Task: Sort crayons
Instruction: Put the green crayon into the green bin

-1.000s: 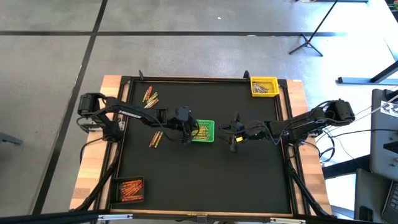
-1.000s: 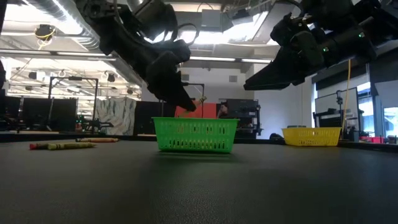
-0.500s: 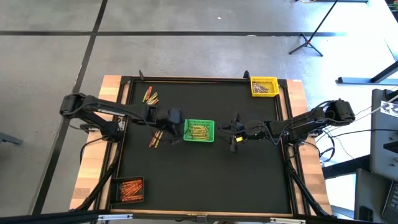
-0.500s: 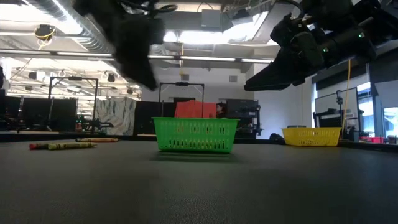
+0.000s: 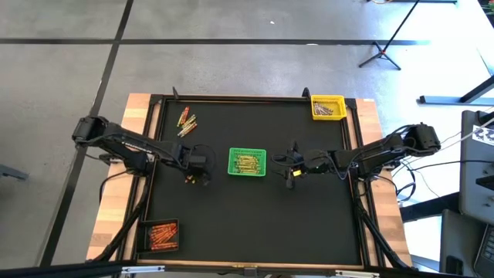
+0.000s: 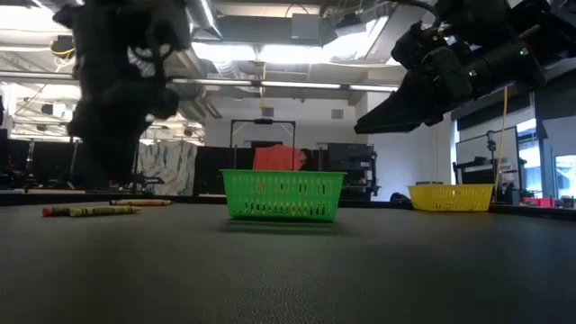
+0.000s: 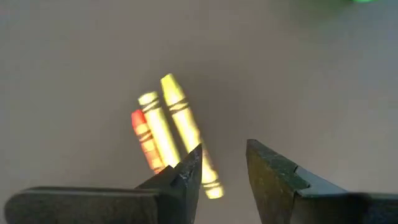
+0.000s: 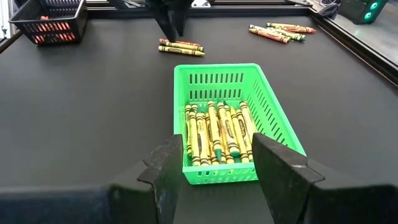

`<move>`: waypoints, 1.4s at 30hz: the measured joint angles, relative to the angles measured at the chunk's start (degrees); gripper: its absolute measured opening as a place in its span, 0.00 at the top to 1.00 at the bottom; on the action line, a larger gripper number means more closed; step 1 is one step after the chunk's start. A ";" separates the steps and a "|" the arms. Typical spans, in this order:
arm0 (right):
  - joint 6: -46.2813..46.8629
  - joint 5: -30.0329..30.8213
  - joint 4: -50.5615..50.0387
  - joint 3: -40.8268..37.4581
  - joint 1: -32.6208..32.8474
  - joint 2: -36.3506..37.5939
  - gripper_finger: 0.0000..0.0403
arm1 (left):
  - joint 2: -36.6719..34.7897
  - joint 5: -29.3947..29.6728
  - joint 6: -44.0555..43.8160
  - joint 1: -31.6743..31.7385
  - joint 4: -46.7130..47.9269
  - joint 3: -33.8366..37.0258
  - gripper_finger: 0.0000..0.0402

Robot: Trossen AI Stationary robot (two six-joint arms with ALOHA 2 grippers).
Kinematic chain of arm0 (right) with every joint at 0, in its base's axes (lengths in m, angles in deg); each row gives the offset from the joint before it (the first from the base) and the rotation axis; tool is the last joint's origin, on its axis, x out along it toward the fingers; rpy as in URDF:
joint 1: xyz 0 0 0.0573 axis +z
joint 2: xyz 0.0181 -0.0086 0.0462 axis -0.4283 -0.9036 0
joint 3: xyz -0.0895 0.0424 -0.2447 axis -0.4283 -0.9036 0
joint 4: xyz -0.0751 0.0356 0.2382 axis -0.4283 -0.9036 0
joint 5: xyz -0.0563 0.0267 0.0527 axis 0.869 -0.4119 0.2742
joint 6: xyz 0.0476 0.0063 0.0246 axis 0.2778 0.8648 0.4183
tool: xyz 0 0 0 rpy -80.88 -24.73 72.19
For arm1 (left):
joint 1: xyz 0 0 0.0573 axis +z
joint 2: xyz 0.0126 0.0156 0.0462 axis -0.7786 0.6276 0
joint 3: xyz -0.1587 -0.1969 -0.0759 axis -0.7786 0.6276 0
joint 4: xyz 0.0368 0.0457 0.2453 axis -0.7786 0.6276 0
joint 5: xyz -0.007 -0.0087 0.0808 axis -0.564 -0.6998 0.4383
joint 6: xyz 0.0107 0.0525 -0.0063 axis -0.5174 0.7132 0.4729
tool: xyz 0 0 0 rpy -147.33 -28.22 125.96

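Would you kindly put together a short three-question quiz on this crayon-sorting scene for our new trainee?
1. True or false: the green basket already holds crayons.
2. Which basket sits at a far corner of the table? A) the black basket B) the yellow basket C) the green basket
3. Fill in: the left gripper hangs open above a small group of loose crayons, two yellow and one ____.

Key
1. True; the right wrist view shows yellow and green crayons lying in it.
2. B; the yellow basket stands at the far right corner, the black basket at the near left.
3. Red. The right gripper waits open beside the green basket.
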State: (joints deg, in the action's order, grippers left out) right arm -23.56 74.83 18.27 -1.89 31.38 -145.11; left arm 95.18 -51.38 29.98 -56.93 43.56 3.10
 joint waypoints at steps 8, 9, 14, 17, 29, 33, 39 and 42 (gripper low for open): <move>0.05 0.02 -0.23 0.00 0.00 0.00 0.53 | 0.09 -1.45 -1.33 0.84 -9.17 6.01 0.73; 0.06 0.02 -0.20 0.00 0.00 0.00 0.53 | 0.09 -1.44 -1.45 1.16 -9.68 6.62 0.73; 0.04 0.02 -0.24 0.00 0.00 0.00 0.53 | 0.08 -0.97 -1.83 2.41 -12.17 9.61 0.73; 0.04 0.02 -0.32 0.00 0.00 0.00 0.53 | -0.05 -0.78 -1.74 2.67 -14.03 10.85 0.73; 0.00 0.04 -0.28 0.00 0.00 0.00 0.53 | -0.06 0.19 3.14 2.68 -16.19 11.99 0.88; 0.01 0.03 -0.33 0.00 0.00 0.00 0.53 | -0.04 0.58 4.03 2.68 -16.64 12.01 0.97; 0.02 0.04 -0.54 0.00 0.00 0.00 0.53 | -0.02 0.66 5.70 2.59 -17.12 10.89 0.97; 0.02 0.04 -0.63 0.00 -0.02 0.00 0.53 | -0.02 -0.35 8.81 2.24 -17.93 7.17 0.97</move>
State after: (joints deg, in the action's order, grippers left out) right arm -23.54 74.87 17.64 -1.89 31.36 -145.11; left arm 95.17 -51.74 38.80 -54.69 25.63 10.27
